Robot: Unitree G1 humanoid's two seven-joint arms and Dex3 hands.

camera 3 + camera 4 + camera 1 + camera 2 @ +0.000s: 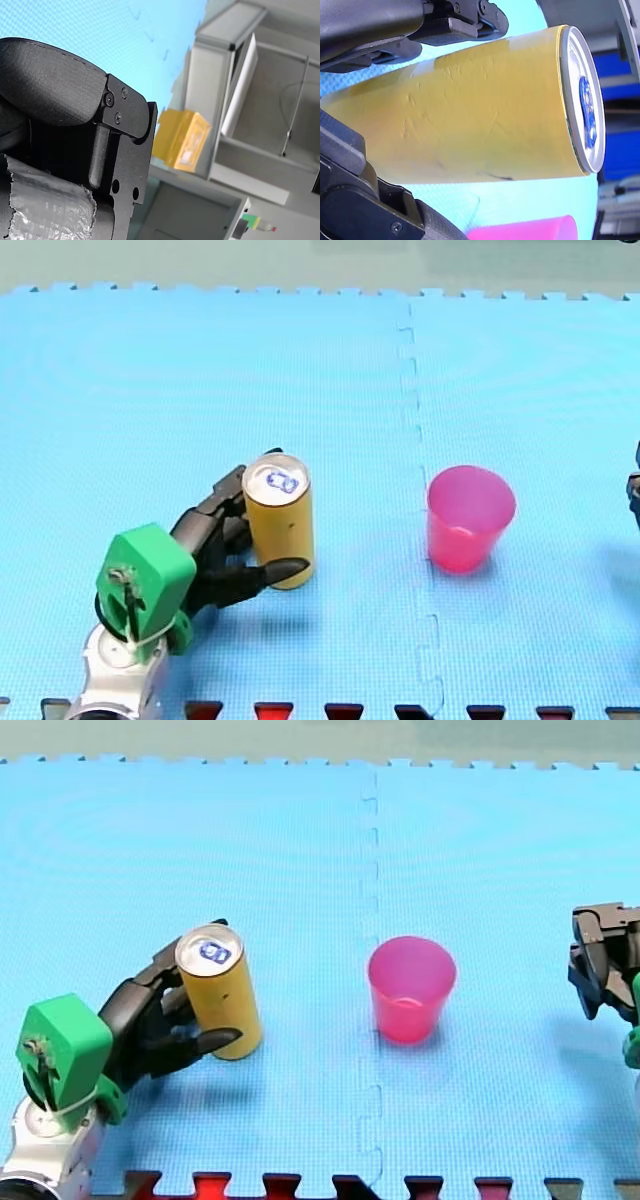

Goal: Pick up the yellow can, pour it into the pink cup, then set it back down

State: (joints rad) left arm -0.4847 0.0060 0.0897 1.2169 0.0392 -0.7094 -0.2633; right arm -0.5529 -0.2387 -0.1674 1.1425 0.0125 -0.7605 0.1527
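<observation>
Second head view: left hand [155, 1020] wraps the upright yellow can [222, 995]. Pink cup [411, 988] stands apart, maybe empty. Right hand [603, 960] is far right; I cannot tell its grip.

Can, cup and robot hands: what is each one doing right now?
Can: upright on the mat, gripped by the left hand.
Cup: upright, open end up, looks empty, nothing touching it.
Left hand: fingers closed around the can.
Right hand: holds nothing, off to the cup's right.
</observation>
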